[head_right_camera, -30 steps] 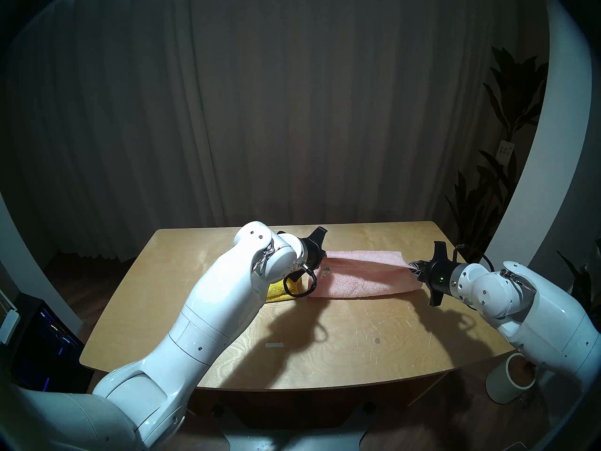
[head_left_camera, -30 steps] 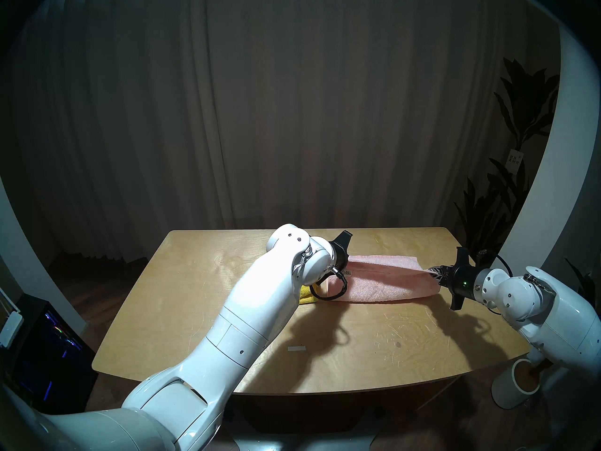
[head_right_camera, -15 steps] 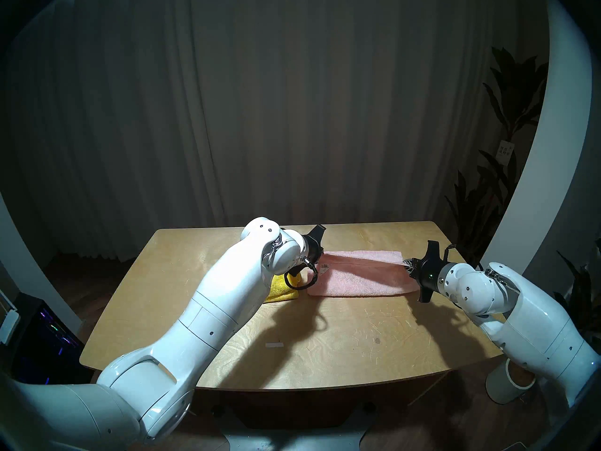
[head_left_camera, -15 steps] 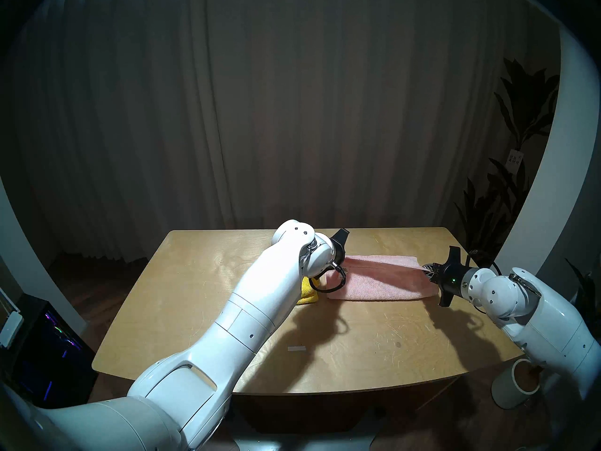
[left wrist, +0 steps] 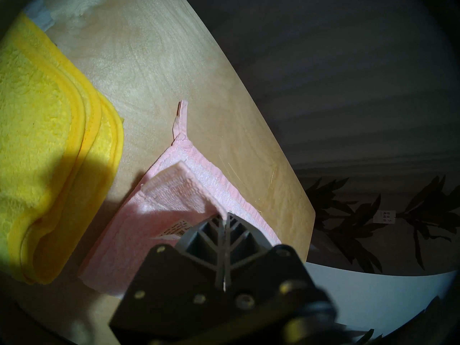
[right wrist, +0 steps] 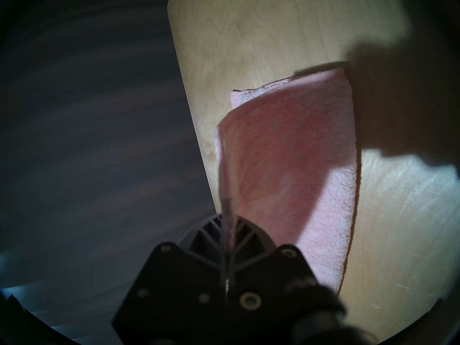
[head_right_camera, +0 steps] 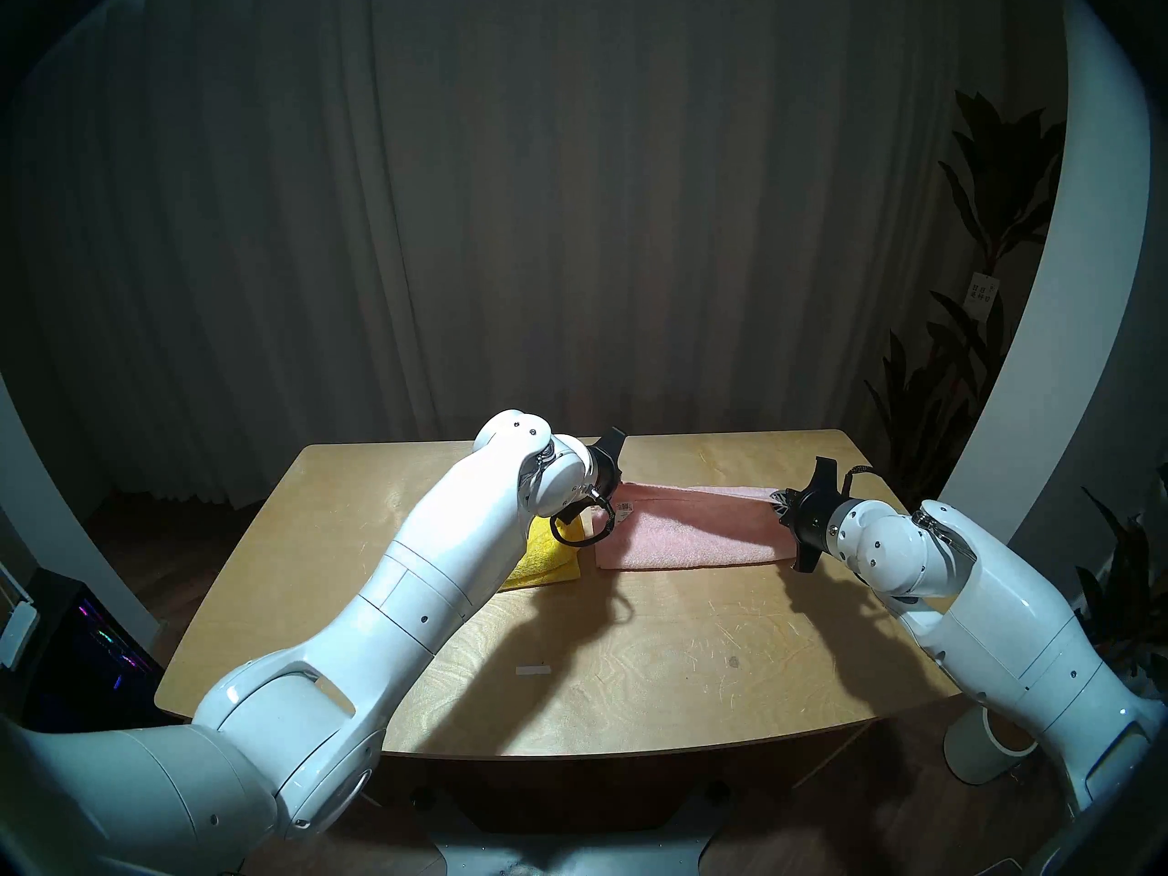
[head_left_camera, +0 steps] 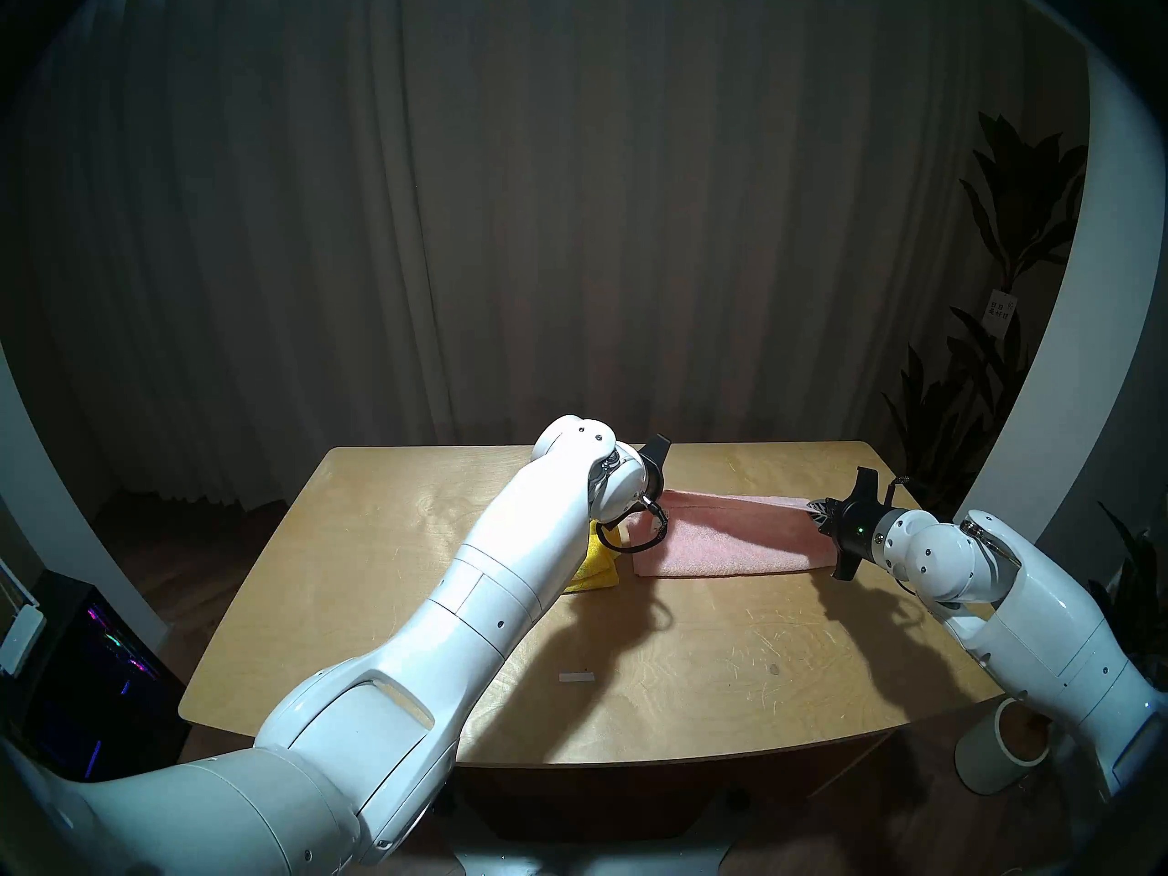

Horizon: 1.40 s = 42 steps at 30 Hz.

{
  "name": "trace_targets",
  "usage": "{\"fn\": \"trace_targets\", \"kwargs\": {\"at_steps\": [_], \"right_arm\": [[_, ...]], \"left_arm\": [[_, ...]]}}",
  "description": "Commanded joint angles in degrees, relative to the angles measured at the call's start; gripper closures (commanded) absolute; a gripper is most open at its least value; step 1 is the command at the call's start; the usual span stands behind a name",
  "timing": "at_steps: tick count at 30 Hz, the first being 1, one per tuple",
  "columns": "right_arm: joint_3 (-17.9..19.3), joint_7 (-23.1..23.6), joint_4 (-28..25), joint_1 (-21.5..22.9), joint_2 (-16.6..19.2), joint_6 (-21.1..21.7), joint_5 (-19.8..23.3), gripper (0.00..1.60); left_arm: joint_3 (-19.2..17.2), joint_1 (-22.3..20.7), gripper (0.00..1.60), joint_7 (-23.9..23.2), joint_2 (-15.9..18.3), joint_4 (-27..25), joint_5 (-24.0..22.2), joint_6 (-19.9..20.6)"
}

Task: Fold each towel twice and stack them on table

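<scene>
Plywood table (head_left_camera: 695, 666), curtain (head_left_camera: 505, 223) behind; both arms' fingers pinch pink towel (head_left_camera: 733, 549); yellow towel (head_left_camera: 594, 568) folded beside.

End effector (left wrist: 225, 220) clamped on pink towel (left wrist: 174, 195) (folded)

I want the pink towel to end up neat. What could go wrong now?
1. Both tools, left and right, pinch only thin edges of the pink towel. An edge might slip out, and the fold would flop crooked.
2. The yellow towel lies close beside the pink one. The left arm could nudge it and spoil its fold.
3. The pink towel's far edge lies near the table edge. A pull might drag it over.
</scene>
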Motion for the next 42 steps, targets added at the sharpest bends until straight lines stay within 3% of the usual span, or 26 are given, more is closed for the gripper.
{"fn": "trace_targets", "kwargs": {"at_steps": [1, 12, 14, 23, 41, 42], "right_arm": [[-0.79, -0.34, 2.53, 5.98, -2.7, -0.46, -2.08, 1.6], [-5.65, -1.36, 9.61, 13.27, -6.87, -0.98, -5.29, 1.6], [-5.24, -1.1, 9.59, 12.28, -7.13, -0.94, -5.54, 1.6], [-8.72, -2.23, 16.78, 19.31, -10.13, -1.34, -8.18, 1.6], [-13.01, -3.7, 28.27, 28.11, -15.13, -1.23, -13.79, 1.6], [-13.35, -3.81, 28.96, 28.68, -15.42, -1.18, -14.14, 1.6]], "left_arm": [[-0.44, -4.14, 1.6, -1.07, -0.82, 1.71, 1.0, -0.22], [-0.14, -6.91, 1.6, -2.5, -2.51, 7.76, 2.05, -0.43], [-0.12, -7.08, 1.6, -2.62, -2.63, 8.25, 2.13, -0.45], [0.31, -9.42, 1.6, -4.23, -4.72, 13.98, 3.05, -0.7], [0.91, -14.22, 1.6, -8.17, -7.92, 24.02, 4.93, -0.98], [0.94, -14.49, 1.18, -8.47, -8.09, 24.66, 5.04, -1.01]]}}
